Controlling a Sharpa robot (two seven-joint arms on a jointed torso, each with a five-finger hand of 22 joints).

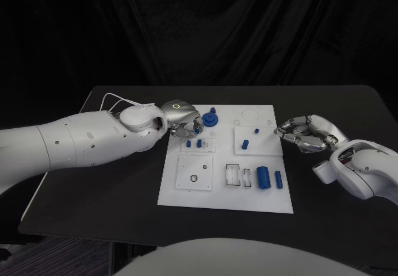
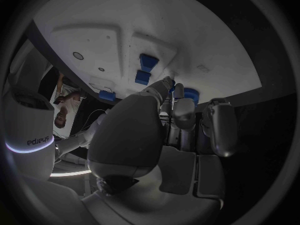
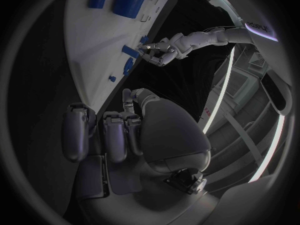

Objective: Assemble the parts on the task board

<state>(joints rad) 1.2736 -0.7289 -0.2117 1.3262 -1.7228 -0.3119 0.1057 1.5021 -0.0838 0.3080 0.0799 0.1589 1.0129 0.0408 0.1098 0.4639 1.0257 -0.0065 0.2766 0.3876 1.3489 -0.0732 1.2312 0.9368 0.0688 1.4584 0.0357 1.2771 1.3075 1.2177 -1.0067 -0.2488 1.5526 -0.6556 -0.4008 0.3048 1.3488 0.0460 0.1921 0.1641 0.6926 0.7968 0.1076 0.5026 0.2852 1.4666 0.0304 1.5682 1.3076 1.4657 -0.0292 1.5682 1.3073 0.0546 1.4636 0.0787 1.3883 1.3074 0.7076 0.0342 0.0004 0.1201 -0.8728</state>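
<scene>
Head view: white task board (image 1: pixel 225 198) lies at the middle of the black table (image 1: pixel 332 103). Left hand (image 1: pixel 184 122) sits over the board's far left corner, fingers curled down beside a round blue part (image 1: pixel 210 119); whether they pinch it cannot be told here. Two small blue parts (image 1: pixel 194 144) stand on a raised plate just nearer the robot. Two more blue pegs (image 1: pixel 249 142) stand on the neighbouring plate. A blue cylinder (image 1: pixel 263 176) and a slimmer blue rod (image 1: pixel 279 180) lie near the board's right edge. Right hand (image 1: pixel 305 133) hovers by the board's right edge, fingers curled inward, nothing seen in them. Left wrist view: left hand (image 2: pixel 172 117), fingertips (image 2: pixel 167 82) touching or just beside the round blue part (image 2: pixel 190 94); grip cannot be told; two blue parts (image 2: pixel 145 69) beyond. Right wrist view: right hand (image 3: pixel 119 130), fingers (image 3: pixel 75 132) folded, holding nothing, beside the board edge (image 3: pixel 94 60); left hand (image 3: pixel 159 52) seen across the board.
</scene>
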